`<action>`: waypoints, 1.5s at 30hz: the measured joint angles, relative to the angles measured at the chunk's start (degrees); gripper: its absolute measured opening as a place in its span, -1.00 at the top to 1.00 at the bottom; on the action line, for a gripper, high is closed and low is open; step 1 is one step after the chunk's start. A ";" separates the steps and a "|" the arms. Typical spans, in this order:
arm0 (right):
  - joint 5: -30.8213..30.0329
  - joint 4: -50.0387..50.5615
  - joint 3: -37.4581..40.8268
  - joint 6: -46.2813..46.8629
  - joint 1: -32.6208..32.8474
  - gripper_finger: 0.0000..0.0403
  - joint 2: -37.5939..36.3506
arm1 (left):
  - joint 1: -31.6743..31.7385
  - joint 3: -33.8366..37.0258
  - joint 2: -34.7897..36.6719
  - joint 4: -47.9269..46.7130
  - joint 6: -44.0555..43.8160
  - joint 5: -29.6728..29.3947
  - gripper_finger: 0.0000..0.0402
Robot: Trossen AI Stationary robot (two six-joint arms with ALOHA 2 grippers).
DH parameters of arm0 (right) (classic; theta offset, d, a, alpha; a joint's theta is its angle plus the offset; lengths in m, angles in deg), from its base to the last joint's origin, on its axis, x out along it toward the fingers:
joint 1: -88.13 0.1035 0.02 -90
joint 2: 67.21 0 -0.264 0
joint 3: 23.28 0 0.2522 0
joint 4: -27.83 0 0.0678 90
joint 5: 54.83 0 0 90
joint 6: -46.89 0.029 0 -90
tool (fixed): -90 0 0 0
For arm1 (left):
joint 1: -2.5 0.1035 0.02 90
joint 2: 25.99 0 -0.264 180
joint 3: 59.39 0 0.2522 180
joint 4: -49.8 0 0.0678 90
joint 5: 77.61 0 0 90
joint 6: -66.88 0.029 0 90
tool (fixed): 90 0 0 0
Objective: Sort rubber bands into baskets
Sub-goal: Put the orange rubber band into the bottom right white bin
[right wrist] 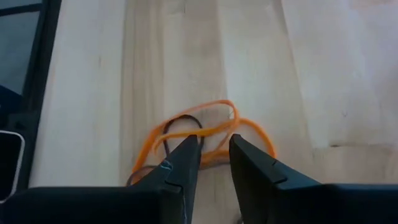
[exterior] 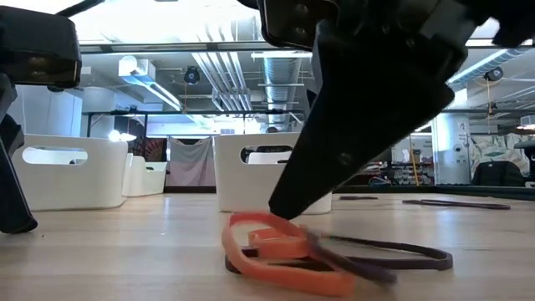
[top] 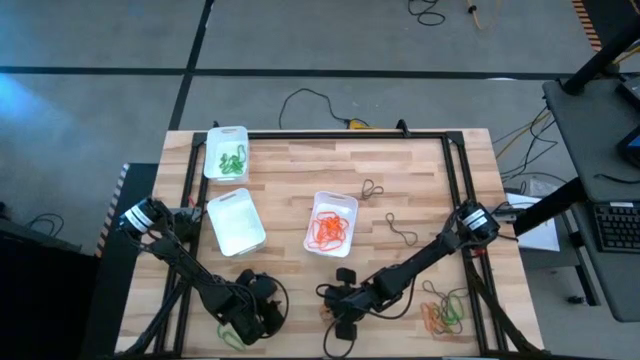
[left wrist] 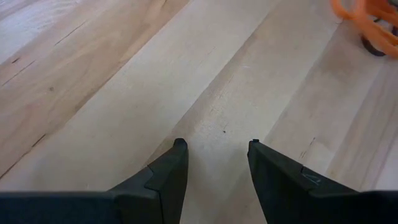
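Observation:
A small tangle of orange and dark rubber bands (right wrist: 205, 134) lies on the wooden table near its front edge; it also shows in the low view (exterior: 284, 251). My right gripper (right wrist: 214, 149) points down at it, its fingers a narrow gap apart with orange strands between the tips; in the high view it is at front centre (top: 335, 308). My left gripper (left wrist: 217, 149) is open over bare wood at the front left (top: 245, 318). Three white trays lie flat on the table: one with green bands (top: 226, 153), one empty (top: 236, 222), one with orange bands (top: 331, 223). My right gripper comes at the tangle from above, slanting down, with one fingertip (right wrist: 189, 146) on each side of the orange strands (right wrist: 217, 129). I cannot tell whether the fingers touch the bands. The bands lie on the table.
A loose pile of orange, green and dark bands (top: 443, 312) lies at the front right. Two single dark bands (top: 372, 188) (top: 402, 232) lie right of the orange tray. A black frame (top: 455, 180) runs along the table's far and side edges.

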 joint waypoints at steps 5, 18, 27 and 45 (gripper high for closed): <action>-0.55 -0.27 0.29 -1.92 -0.35 0.48 0.02 | 0.00 0.00 -0.02 0.00 -0.01 -0.77 0.24; -0.25 -4.90 0.82 -2.09 -1.40 0.41 1.50 | 0.00 0.00 -0.02 0.42 -0.01 -0.96 0.24; 1.94 -5.49 -0.22 -1.48 -1.40 0.57 3.37 | 0.00 -0.02 -0.70 1.53 0.06 -0.89 0.24; 8.42 4.88 -7.18 4.72 -1.40 0.94 1.92 | 0.00 -0.02 -0.70 2.39 0.06 -0.08 0.24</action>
